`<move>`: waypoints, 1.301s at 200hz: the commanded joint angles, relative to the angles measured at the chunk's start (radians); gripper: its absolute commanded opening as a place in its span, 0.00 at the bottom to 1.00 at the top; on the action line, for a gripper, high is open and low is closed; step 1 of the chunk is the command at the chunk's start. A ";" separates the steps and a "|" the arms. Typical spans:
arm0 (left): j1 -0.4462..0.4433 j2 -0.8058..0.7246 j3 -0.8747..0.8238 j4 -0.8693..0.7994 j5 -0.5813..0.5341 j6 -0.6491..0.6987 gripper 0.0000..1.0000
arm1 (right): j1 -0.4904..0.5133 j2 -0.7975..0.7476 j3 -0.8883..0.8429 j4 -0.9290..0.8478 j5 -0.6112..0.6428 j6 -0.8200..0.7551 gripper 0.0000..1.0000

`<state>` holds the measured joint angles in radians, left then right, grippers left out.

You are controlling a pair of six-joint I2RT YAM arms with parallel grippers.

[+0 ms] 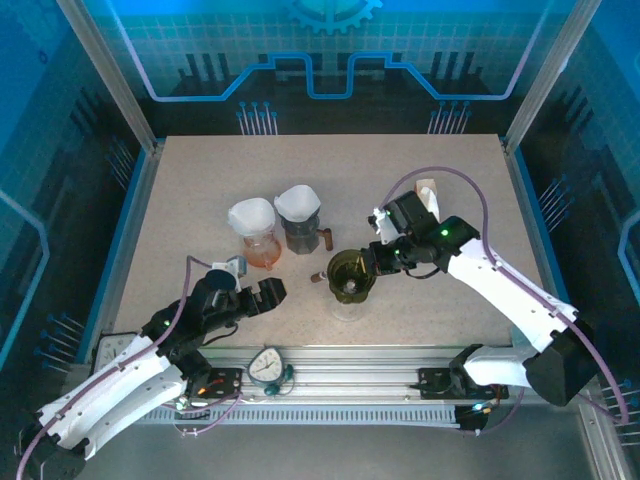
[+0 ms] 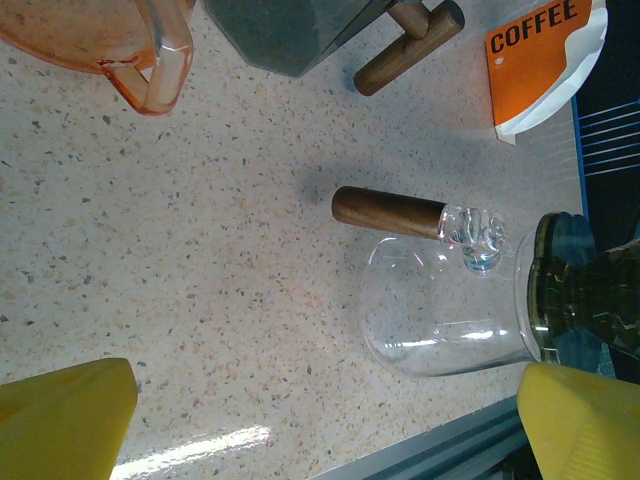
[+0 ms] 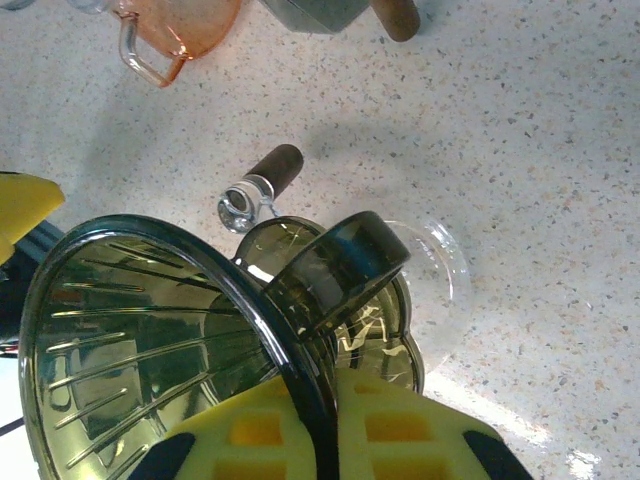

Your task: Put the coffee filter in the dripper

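Note:
A dark smoked dripper [image 1: 350,272] sits on top of a clear glass carafe [image 1: 347,298] at the table's middle. My right gripper [image 1: 373,258] is shut on the rim of this dripper [image 3: 130,330], one yellow finger [image 3: 250,440] inside and one outside; nothing lies in its ribbed cone. White coffee filters stand in an orange dripper [image 1: 254,232] and a grey dripper [image 1: 298,216] at the back. My left gripper [image 1: 245,290] hovers open and empty left of the carafe [image 2: 440,310], its yellow pads [image 2: 60,425] wide apart over bare table.
The carafe's wooden handle [image 2: 390,212] points left towards the left gripper. An orange COFFEE packet [image 2: 540,50] lies behind the right arm. The grey dripper's wooden handle [image 2: 410,45] sticks out. A round dial [image 1: 268,365] rests on the front rail.

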<state>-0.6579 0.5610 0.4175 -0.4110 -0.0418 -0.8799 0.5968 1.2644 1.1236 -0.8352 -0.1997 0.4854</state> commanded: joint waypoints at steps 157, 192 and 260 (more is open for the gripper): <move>-0.003 -0.004 0.014 0.000 -0.012 0.018 0.99 | -0.021 -0.125 -0.042 0.065 0.129 -0.024 0.77; -0.003 0.009 0.028 0.006 0.002 0.024 0.99 | -0.106 -0.189 -0.086 0.149 0.229 -0.053 0.77; -0.003 0.035 0.040 -0.002 -0.003 0.015 0.99 | -0.339 -0.018 -0.154 0.414 0.354 -0.125 0.65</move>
<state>-0.6575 0.5949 0.4248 -0.4137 -0.0414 -0.8799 0.3237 1.1561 0.9764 -0.5556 0.1116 0.3973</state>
